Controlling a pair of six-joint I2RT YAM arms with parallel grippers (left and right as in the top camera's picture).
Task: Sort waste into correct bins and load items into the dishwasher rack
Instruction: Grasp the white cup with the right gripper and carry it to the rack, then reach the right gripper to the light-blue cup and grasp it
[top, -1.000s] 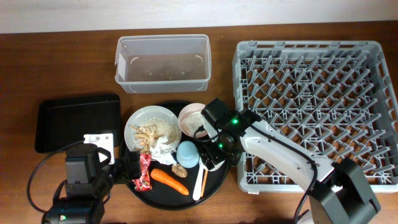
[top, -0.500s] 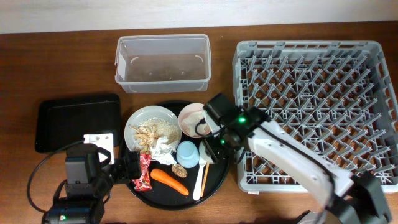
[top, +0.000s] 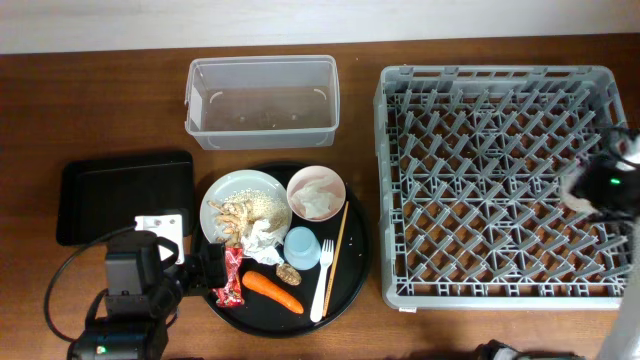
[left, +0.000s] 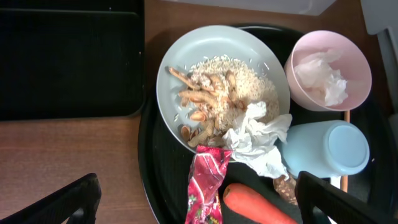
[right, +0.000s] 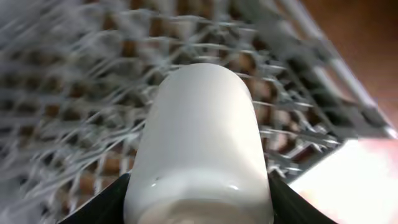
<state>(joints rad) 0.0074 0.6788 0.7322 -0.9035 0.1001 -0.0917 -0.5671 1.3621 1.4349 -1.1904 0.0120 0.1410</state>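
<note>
While the left tool (left: 198, 186) gapes wide, empty, the right tool (right: 196, 208) clamps the white cup (right: 199, 137) over the rack (right: 68, 106).

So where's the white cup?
The white cup is in the right gripper, over the right side of the grey dishwasher rack; the right wrist view shows it close up.

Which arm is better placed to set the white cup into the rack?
Right. The right hand grips the white cup over the rack; the left hand hangs open above the round tray.
</note>
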